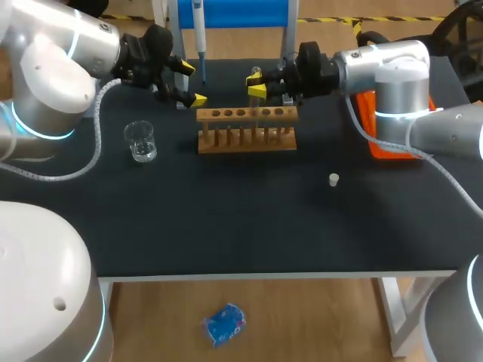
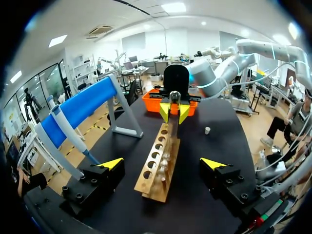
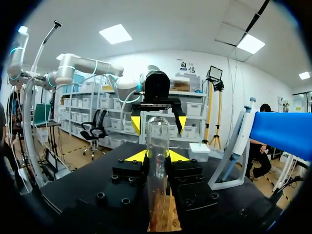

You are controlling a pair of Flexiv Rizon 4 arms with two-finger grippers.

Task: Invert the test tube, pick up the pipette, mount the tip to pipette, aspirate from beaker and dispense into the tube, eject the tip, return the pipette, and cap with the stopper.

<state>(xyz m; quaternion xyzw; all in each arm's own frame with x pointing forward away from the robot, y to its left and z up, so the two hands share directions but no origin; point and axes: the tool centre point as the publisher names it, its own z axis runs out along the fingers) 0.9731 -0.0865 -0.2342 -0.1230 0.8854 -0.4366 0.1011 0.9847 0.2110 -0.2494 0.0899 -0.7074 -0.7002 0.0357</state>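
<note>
The test tube [image 3: 157, 134] is shown as clear, glossy glass. The rack [image 1: 247, 130] is made of pale, smooth wood. The beaker [image 1: 141, 141] is seen as transparent and shiny. The table [image 1: 249, 226] is surfaced in matt black.

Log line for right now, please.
right gripper: shut on test tube at rack | left gripper: open, at rack's end | pipette: on stand | stopper: on table
</note>
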